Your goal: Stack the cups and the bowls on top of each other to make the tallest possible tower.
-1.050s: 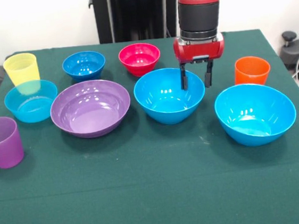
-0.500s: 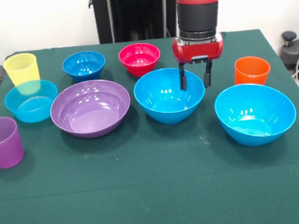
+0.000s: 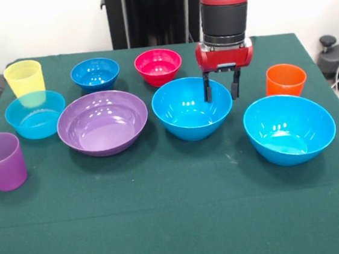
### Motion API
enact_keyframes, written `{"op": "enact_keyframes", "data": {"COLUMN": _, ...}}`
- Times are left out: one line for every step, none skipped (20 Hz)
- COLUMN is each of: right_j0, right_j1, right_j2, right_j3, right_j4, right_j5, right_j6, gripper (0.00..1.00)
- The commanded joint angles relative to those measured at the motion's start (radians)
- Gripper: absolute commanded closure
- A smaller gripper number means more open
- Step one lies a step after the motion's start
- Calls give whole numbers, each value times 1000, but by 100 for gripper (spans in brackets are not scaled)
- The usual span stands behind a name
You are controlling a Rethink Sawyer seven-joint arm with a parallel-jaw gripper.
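Every bowl and cup stood empty and apart on the green table (image 3: pixel 167 224), nothing stacked. My gripper (image 3: pixel 220 94) hung open and empty, its fingers straddling the right rim of the middle blue bowl (image 3: pixel 186 116). The magenta bowl (image 3: pixel 158 65) stood just behind, the orange cup (image 3: pixel 285 80) and another blue bowl (image 3: pixel 290 129) to one side, the purple bowl (image 3: pixel 102 122) to the other.

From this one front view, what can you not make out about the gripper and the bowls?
- Gripper: whether its fingers touch the middle blue bowl's rim or hang above it; depth is unclear.
- Arm: cut off by the top edge.
- Yellow cup: its base is hidden behind the pale blue bowl.
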Motion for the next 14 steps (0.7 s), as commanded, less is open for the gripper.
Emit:
{"op": "enact_keyframes", "data": {"right_j0": -13, "right_j1": 41, "right_j2": 66, "right_j3": -54, "right_j4": 6, "right_j5": 84, "right_j6": 87, "gripper": 0}}
{"op": "enact_keyframes", "data": {"right_j0": -16, "right_j1": 42, "right_j2": 70, "right_j3": -56, "right_j4": 3, "right_j5": 91, "right_j6": 81, "gripper": 0}}
{"op": "enact_keyframes", "data": {"right_j0": -11, "right_j1": 39, "right_j2": 66, "right_j3": -57, "right_j4": 5, "right_j5": 92, "right_j6": 83, "gripper": 0}}
{"op": "enact_keyframes", "data": {"right_j0": -6, "right_j1": 40, "right_j2": 62, "right_j3": -57, "right_j4": 6, "right_j5": 89, "right_j6": 85, "gripper": 0}}
{"op": "enact_keyframes", "data": {"right_j0": 0, "right_j1": 40, "right_j2": 56, "right_j3": -58, "right_j4": 7, "right_j5": 83, "right_j6": 89, "gripper": 0}}
{"op": "enact_keyframes", "data": {"right_j0": 0, "right_j1": 40, "right_j2": 57, "right_j3": -62, "right_j4": 5, "right_j5": 86, "right_j6": 85, "gripper": 0}}
{"op": "enact_keyframes", "data": {"right_j0": -3, "right_j1": 40, "right_j2": 60, "right_j3": -55, "right_j4": 16, "right_j5": 96, "right_j6": 93, "gripper": 0}}
{"op": "enact_keyframes", "data": {"right_j0": -3, "right_j1": 41, "right_j2": 61, "right_j3": -52, "right_j4": 21, "right_j5": 95, "right_j6": 99, "gripper": 0}}
{"op": "enact_keyframes", "data": {"right_j0": -4, "right_j1": 42, "right_j2": 63, "right_j3": -49, "right_j4": 26, "right_j5": 94, "right_j6": 105, "gripper": 0}}
{"op": "enact_keyframes", "data": {"right_j0": -12, "right_j1": 44, "right_j2": 72, "right_j3": -44, "right_j4": 29, "right_j5": 92, "right_j6": 109, "gripper": 100}}
{"op": "enact_keyframes", "data": {"right_j0": -9, "right_j1": 44, "right_j2": 68, "right_j3": -45, "right_j4": 28, "right_j5": 90, "right_j6": 109, "gripper": 100}}
{"op": "enact_keyframes", "data": {"right_j0": -6, "right_j1": 44, "right_j2": 64, "right_j3": -47, "right_j4": 27, "right_j5": 89, "right_j6": 109, "gripper": 100}}
{"op": "enact_keyframes", "data": {"right_j0": -6, "right_j1": 44, "right_j2": 64, "right_j3": -48, "right_j4": 26, "right_j5": 90, "right_j6": 106, "gripper": 100}}
{"op": "enact_keyframes", "data": {"right_j0": -6, "right_j1": 44, "right_j2": 64, "right_j3": -49, "right_j4": 23, "right_j5": 89, "right_j6": 104, "gripper": 100}}
